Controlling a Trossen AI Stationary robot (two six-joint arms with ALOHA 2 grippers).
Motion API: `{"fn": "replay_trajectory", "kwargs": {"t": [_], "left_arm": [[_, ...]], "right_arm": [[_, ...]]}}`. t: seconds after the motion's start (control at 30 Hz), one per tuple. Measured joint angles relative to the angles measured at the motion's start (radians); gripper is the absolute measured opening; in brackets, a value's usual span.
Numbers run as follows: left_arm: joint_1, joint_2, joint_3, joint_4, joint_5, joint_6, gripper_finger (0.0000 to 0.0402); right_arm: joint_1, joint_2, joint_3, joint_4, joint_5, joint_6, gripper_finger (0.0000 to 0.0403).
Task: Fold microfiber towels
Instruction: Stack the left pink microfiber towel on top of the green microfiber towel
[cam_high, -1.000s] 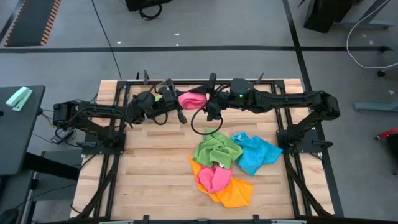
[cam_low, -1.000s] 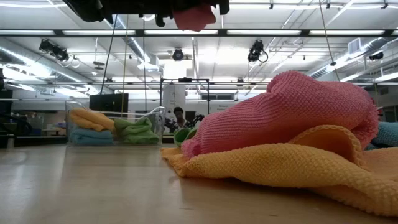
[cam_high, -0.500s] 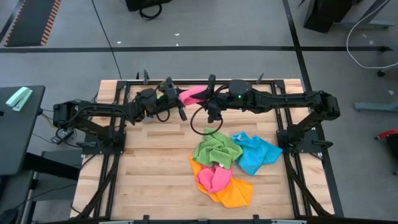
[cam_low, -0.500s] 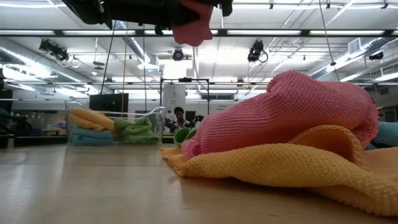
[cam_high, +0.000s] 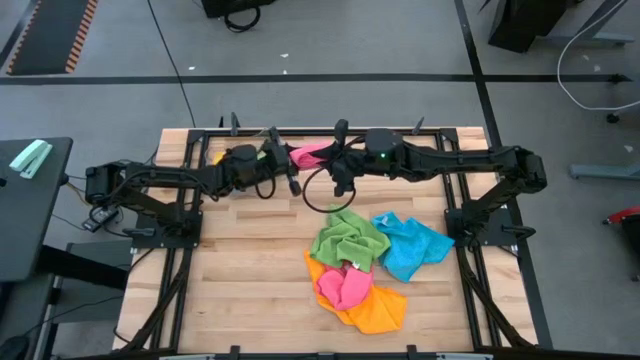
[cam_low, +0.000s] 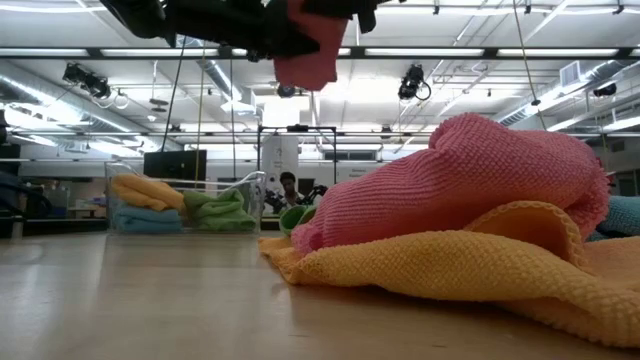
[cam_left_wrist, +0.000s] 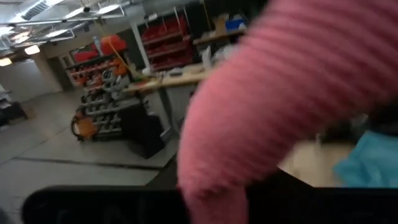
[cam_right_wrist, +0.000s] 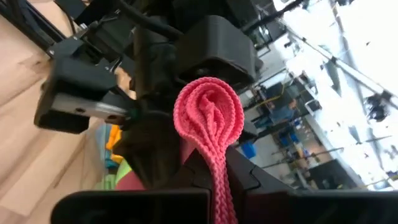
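Above the table's (cam_high: 240, 260) far edge, a pink towel (cam_high: 308, 153) is hanging stretched left to right between the left gripper (cam_high: 285, 165), whose hold cannot be told, and the clenched right gripper (cam_high: 335, 160).

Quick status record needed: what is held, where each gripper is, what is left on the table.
held item: pink towel, lifted between both grippers above the table's far edge
left gripper: on the towel's left end
right gripper: shut on the towel's right end
pile: green, blue, pink and orange towels, unfolded, on the wooden table
bin: holds folded towels
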Motion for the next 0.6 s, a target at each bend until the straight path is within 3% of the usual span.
{"fn": "replay_trajectory", "kwargs": {"t": [0.2, 0.33, 0.43, 0.6], "left_arm": [[-0.029, 0.0, 0.0, -0.21, -0.018, 0.035, 0.0125], [-0.048, 0.0, 0.0, -0.356, 0.024, -0.033, 0.0155], [-0.063, -0.001, 0.0, -0.43, 0.025, -0.105, 0.0168], [-0.098, -0.021, -0.001, -0.561, 0.007, -0.153, 0.0173]], "right_arm": [[-0.009, -0.001, 0.0, -0.1, -0.043, 0.105, 0.0011], [-0.02, 0.0, 0.0, -0.123, -0.093, 0.177, 0.0011], [-0.035, 0.025, 0.0, -0.122, -0.197, 0.234, 0.001], [-0.046, 0.083, -0.001, -0.113, -0.21, 0.255, 0.001]]}}
